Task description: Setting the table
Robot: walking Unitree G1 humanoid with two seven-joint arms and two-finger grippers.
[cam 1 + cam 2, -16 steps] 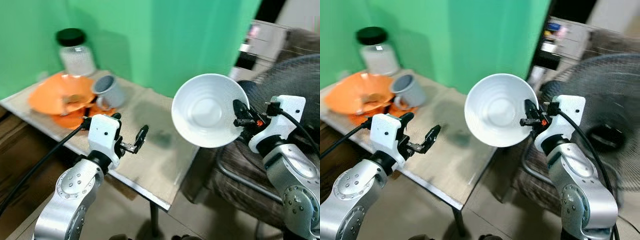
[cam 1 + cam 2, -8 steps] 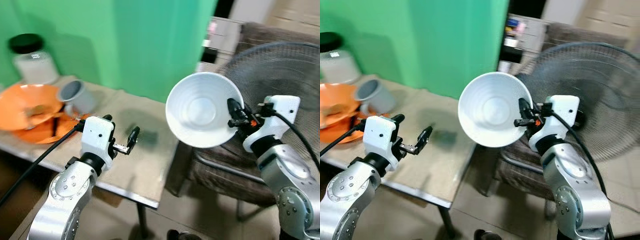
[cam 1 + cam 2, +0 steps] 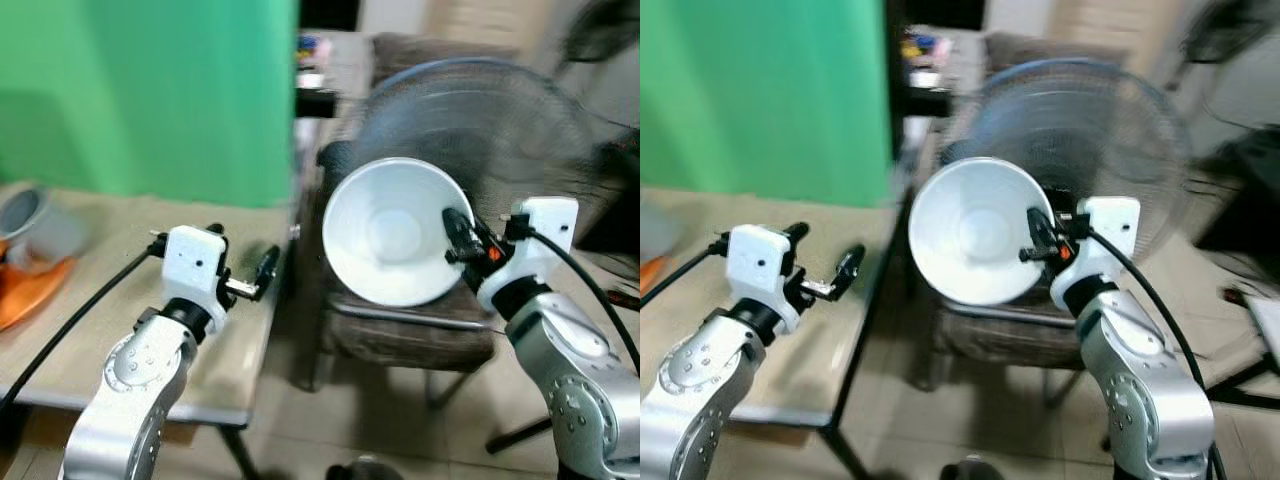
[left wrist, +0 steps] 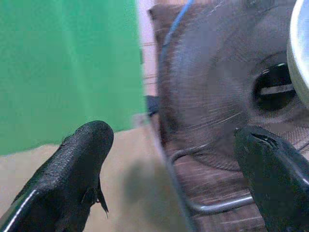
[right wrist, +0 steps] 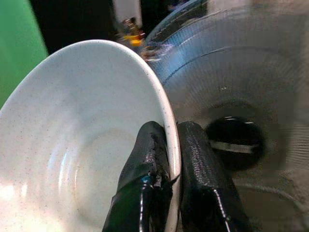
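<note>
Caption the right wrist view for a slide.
Right gripper pinches the rim of a tilted white bowl, one finger inside and one outside, with a standing fan behind.

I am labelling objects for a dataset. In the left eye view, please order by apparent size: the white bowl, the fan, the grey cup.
1. fan, though blurred
2. white bowl, nearer the camera, so true size is unsure
3. grey cup, cut off by the frame edge

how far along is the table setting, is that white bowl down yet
Not yet. The right gripper pinches the white bowl by its rim, up in the air in front of the fan, off the table. The left gripper is open and empty. Placing the bowl is left.
</note>
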